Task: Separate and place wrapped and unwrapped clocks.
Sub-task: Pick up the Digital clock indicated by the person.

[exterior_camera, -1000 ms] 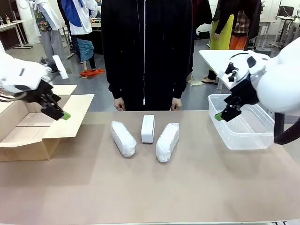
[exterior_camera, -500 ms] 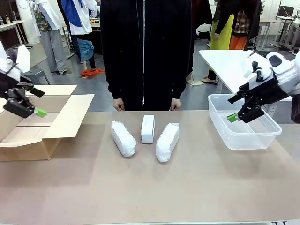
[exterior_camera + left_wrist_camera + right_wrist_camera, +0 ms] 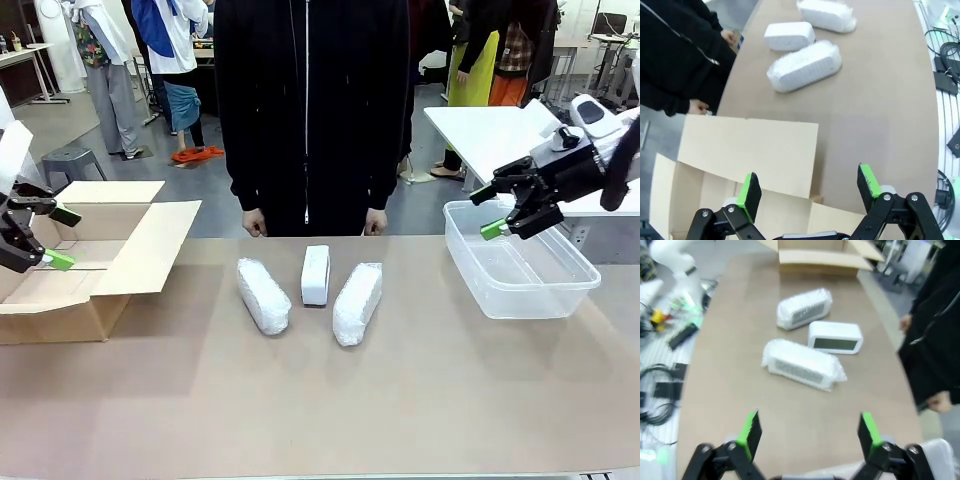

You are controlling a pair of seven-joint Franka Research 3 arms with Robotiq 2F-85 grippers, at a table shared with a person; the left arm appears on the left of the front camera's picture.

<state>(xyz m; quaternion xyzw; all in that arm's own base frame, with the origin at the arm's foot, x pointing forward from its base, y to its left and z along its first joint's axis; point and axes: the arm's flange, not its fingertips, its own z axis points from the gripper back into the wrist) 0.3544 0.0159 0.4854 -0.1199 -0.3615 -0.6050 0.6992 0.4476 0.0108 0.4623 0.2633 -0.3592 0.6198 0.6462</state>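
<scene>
Three clocks lie side by side near the table's far edge. The left wrapped clock and the right wrapped clock are oblong bundles in white bubbly wrap. Between them sits the bare white clock, its dark face showing in the right wrist view. My left gripper hangs open over the cardboard box. Above the clear bin, my right gripper is open too. Both hold nothing.
A person in a black jacket stands at the far edge, both hands resting just behind the clocks. The open cardboard box sits at the table's left, the clear plastic bin at its right. Cables lie beside the table.
Only the left arm has swung outward: the left gripper went from the box's flap to the far left, the right gripper stayed nearly in place above the bin. The clocks have not moved.
</scene>
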